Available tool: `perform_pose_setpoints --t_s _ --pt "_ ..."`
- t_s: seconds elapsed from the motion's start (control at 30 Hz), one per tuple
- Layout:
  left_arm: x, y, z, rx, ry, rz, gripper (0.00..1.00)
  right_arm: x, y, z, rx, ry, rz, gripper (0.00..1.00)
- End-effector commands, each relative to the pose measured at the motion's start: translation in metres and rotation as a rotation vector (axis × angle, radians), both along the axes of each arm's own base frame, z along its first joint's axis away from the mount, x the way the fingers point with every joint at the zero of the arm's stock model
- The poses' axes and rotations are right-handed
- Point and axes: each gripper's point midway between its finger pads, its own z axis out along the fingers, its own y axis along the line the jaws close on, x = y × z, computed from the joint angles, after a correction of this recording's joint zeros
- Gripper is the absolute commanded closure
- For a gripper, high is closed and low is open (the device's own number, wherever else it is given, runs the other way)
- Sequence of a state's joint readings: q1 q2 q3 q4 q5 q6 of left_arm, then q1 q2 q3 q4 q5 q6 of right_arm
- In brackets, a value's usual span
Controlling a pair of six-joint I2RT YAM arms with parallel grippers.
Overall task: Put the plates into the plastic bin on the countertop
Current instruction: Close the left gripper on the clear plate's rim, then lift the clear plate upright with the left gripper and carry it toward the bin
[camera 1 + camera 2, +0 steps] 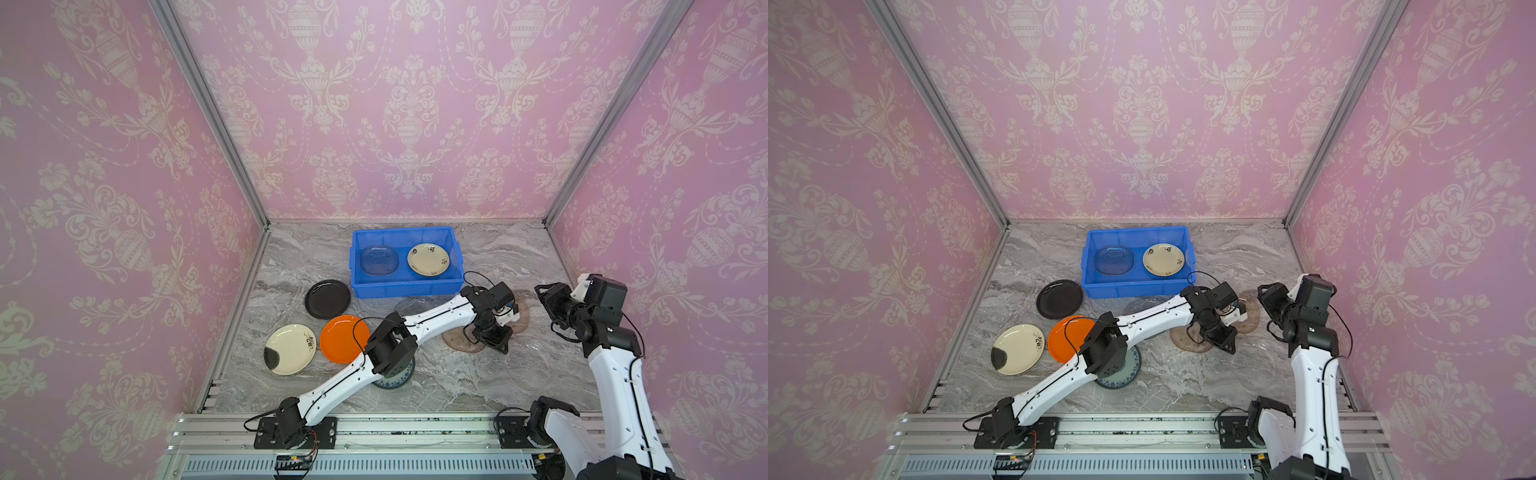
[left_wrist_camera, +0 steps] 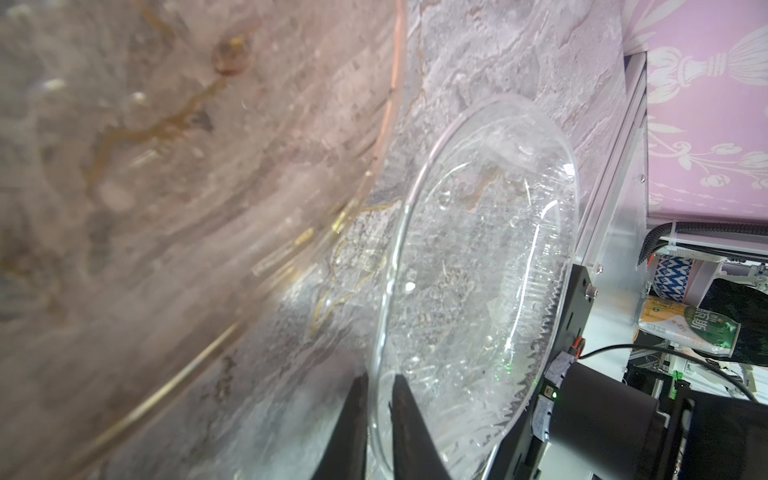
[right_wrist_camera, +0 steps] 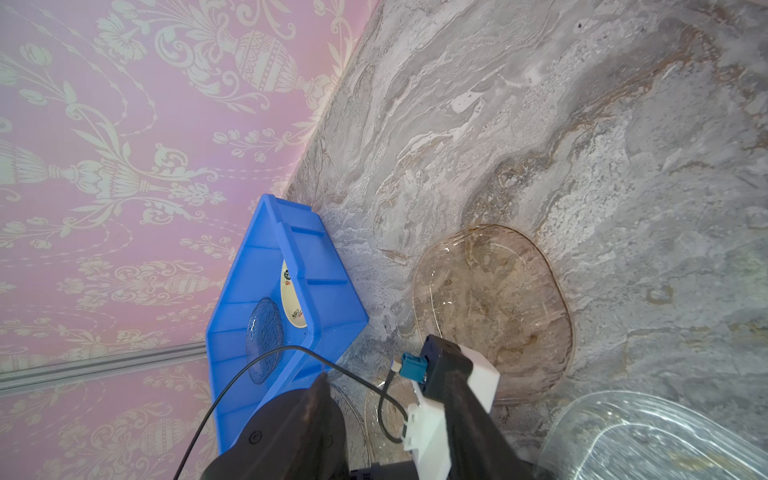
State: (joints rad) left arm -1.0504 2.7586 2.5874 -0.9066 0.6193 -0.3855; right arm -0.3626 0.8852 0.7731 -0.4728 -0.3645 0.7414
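Lying furthest left on the countertop is a cream plate with a black blot, and a black plate is sitting behind it, nearer the plastic bin. An orange plate is resting just beside the cream one. The left arm is stretching across the middle, its elbow covering most of a teal floral plate. The bin is standing toward the back wall, and two plates are already lying flat in it side by side: a translucent glass plate and a cream flowered plate. A grey glass plate is showing just in front of the bin, partly under the forearm. Further right, a brownish glass plate and a second brownish plate are lying near each other, the wrist hanging over them. The left gripper is pinching the rim of a clear glass plate, one finger on each side of the edge, the plate lying beside the nearer brownish one. The right gripper is hovering off the surface at the far right, its fingers standing apart.
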Motion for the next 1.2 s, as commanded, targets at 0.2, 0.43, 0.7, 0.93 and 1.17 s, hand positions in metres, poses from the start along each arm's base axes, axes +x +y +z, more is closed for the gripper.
perform_pose_setpoints --t_s 0.2,0.43,0.7,0.93,1.17 --pt "0.010 0.005 0.027 -0.015 -0.105 -0.031 0.94 0.009 0.002 0.019 0.004 -0.079 0.020 0.53" --pt "0.027 0.005 0.096 -0.139 -0.142 -0.007 1.00 0.028 0.003 0.047 0.014 -0.140 0.062 0.53" --pt "0.038 0.029 0.154 -0.184 -0.151 0.015 1.00 0.053 -0.010 0.101 -0.032 -0.239 0.041 0.53" --pt "0.084 0.098 0.151 -0.009 -0.235 0.121 1.00 0.092 -0.010 0.127 -0.040 -0.321 0.096 0.51" --pt "0.156 0.175 0.156 0.092 -0.276 0.345 1.00 0.123 0.036 0.134 -0.091 -0.303 0.219 0.39"
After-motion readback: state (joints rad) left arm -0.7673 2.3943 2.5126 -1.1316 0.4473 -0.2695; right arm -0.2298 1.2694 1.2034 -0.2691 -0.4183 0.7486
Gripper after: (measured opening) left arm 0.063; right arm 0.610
